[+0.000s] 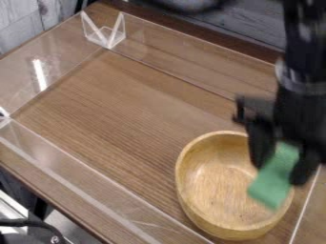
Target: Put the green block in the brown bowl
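My gripper (283,160) hangs over the right side of the brown bowl (204,195), blurred by motion, and its dark fingers are shut on the green block (276,180). The block hangs tilted, its lower end over the bowl's right inner wall near the rim. I cannot tell whether the block touches the wood. The bowl is a wide, shallow, light tan wooden dish standing at the front right of the wooden table (114,105).
Clear acrylic walls (51,162) ring the table. A small clear stand (102,29) sits at the back left. The table's front edge runs close to the bowl.
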`<state>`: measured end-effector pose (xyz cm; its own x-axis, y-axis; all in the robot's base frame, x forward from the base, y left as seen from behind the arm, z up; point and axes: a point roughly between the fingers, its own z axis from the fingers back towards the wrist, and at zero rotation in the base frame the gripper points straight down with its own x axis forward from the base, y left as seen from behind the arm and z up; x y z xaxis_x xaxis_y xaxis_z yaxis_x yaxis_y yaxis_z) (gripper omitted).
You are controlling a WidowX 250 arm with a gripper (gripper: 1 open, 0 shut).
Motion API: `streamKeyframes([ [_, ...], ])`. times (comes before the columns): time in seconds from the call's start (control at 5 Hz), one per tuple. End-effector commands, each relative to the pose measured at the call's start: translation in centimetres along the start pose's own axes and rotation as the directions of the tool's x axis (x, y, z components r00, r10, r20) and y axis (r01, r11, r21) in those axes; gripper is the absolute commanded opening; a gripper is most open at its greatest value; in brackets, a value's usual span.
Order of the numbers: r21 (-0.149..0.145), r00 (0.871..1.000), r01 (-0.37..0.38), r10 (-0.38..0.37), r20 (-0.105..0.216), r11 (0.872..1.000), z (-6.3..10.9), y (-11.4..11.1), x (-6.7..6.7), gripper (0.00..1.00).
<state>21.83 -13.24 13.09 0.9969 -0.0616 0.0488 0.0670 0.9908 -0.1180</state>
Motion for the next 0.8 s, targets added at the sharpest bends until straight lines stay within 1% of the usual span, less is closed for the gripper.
streamKeyframes([
  [0.0, -0.024, 0.997, -0.033, 0.035, 0.072, 0.999, 4.0, 1.2, 1.8, 0.00],
  [0.2, -0.018, 0.993, -0.060, 0.061, 0.098, 0.998, 5.2, 3.3, 2.9, 0.00],
  [0.4, -0.012, 0.991, -0.060, 0.061, 0.116, 0.998, 5.1, 3.1, 2.3, 0.00],
  [0.6, -0.014, 0.992, -0.039, 0.041, 0.118, 0.999, 4.2, 1.5, 1.1, 0.00],
])
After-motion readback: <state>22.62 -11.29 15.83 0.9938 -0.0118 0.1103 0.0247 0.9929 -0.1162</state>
